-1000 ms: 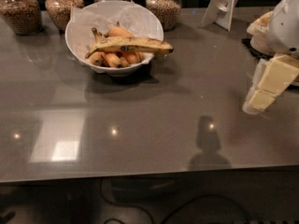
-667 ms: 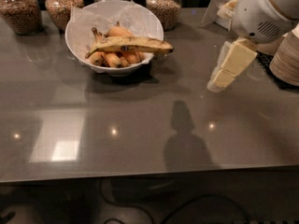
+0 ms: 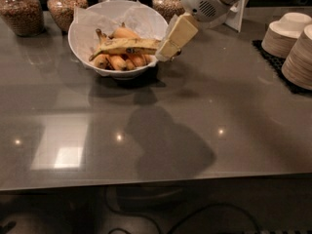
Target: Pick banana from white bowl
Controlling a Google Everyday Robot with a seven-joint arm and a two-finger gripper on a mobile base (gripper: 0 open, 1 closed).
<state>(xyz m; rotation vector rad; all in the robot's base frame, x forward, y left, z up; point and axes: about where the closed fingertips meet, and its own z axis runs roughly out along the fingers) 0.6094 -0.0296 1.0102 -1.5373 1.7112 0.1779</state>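
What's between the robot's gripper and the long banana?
Nothing. In the camera view, the gripper is at the white bowl's right rim, right beside the banana's end.

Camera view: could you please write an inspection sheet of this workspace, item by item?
Surface: glossy grey counter with light reflections.
Job's things: banana lies on top in the white bowl, over small bananas.
Clutter: glass jars behind the bowl; stacked beige cups at the right.
Grippers: gripper at the bowl's right rim, by the banana's end.
Cables: dark cables below the counter's front edge.
Surroundings: white stand behind the arm.
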